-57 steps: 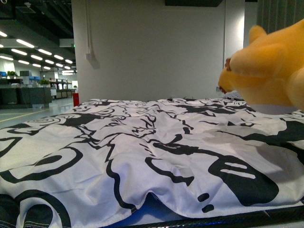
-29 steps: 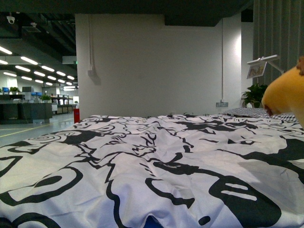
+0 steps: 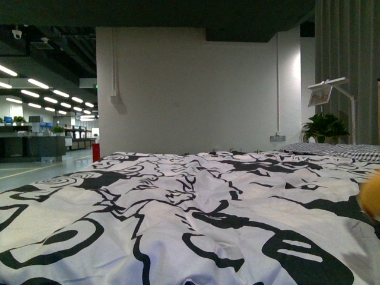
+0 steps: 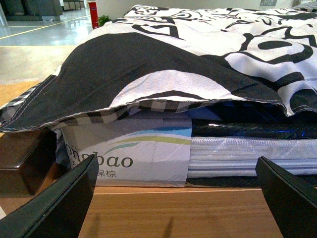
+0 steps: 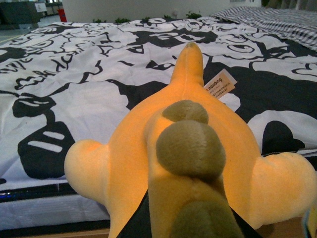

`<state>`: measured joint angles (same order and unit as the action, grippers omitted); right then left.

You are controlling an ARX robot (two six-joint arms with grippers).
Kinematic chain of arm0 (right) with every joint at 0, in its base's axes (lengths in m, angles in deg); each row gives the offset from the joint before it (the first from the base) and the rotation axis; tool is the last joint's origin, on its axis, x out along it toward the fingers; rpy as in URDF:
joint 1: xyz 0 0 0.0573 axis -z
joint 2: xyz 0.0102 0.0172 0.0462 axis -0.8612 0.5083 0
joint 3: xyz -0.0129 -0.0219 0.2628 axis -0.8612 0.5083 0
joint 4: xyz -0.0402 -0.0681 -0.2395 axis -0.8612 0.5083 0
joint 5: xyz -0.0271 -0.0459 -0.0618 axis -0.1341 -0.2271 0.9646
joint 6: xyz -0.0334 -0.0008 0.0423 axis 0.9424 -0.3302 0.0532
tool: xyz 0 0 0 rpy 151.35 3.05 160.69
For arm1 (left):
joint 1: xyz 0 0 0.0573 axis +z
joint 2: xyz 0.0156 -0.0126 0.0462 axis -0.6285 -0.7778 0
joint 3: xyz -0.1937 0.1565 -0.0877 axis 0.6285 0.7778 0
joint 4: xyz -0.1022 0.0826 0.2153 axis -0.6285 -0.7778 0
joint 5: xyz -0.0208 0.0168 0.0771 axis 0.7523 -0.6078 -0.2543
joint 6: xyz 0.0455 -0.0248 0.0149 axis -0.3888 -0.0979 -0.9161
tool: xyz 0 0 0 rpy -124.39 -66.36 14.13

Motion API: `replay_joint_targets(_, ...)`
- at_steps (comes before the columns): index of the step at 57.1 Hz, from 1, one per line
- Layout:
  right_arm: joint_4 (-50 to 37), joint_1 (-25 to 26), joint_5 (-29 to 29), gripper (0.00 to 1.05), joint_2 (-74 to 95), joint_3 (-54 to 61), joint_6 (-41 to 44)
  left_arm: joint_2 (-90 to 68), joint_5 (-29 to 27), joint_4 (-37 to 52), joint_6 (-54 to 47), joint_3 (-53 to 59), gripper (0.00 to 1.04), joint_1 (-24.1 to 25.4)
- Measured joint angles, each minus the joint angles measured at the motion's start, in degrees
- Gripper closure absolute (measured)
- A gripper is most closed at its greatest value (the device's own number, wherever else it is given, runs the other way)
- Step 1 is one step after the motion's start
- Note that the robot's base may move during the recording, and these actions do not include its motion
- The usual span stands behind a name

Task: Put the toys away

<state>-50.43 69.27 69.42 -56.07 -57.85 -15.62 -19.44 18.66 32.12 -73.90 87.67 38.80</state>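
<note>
Gripping the plush toy (image 5: 188, 148), the right gripper (image 5: 188, 229) shows only as dark slivers of its fingers (image 5: 142, 218) on either side of the orange-yellow body, closed against it. The toy hangs over the near edge of the bed, its olive-brown back bumps toward the wrist camera, its tail pointing out across the duvet (image 3: 178, 202) and a white tag (image 5: 219, 85) lying beside the tail. In the front view the toy is only a blurred orange patch (image 3: 371, 193) at the right border, low over the cover. The rumpled black-and-white duvet spreads wide across the left and middle of that view and runs back to a white wall (image 3: 190, 89). A checked pillow (image 3: 332, 148), a potted plant (image 3: 323, 127) and a lamp (image 3: 332, 89) stand at the far right corner. The left gripper (image 4: 176, 166) is low beside the bed with its jaws spread wide and nothing between them, its black fingers (image 4: 59, 203) at the two lower corners of the wrist picture. Ahead of it the duvet's checked hem droops over the side of the mattress (image 4: 237, 156), which bears a printed label (image 4: 124, 153) and sits on a wooden bed frame (image 4: 173, 213). A dark brown block (image 4: 25, 161) stands against the mattress corner, with bare floor (image 4: 29, 49) beyond it.
</note>
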Motion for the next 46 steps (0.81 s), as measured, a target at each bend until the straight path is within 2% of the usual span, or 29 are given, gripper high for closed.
replay_joint_targets(11,-1.88,-3.04,2.84,0.97,-4.61,5.73,1.25,0.00,0.00,0.00,0.00,0.00,0.06,0.00)
replay_joint_targets(16,-2.10,-7.52,8.28,0.97,-6.43,7.69,1.42,0.00,-0.02,0.00,0.00,0.00,0.06,0.00)
replay_joint_targets(20,-2.34,-9.20,8.48,0.97,-7.78,9.20,1.60,0.00,0.02,0.00,0.00,0.00,0.06,0.00)
replay_joint_targets(46,-1.99,-9.60,8.96,0.97,-14.34,14.93,1.62,0.00,0.00,0.00,0.00,0.00,0.06,0.00)
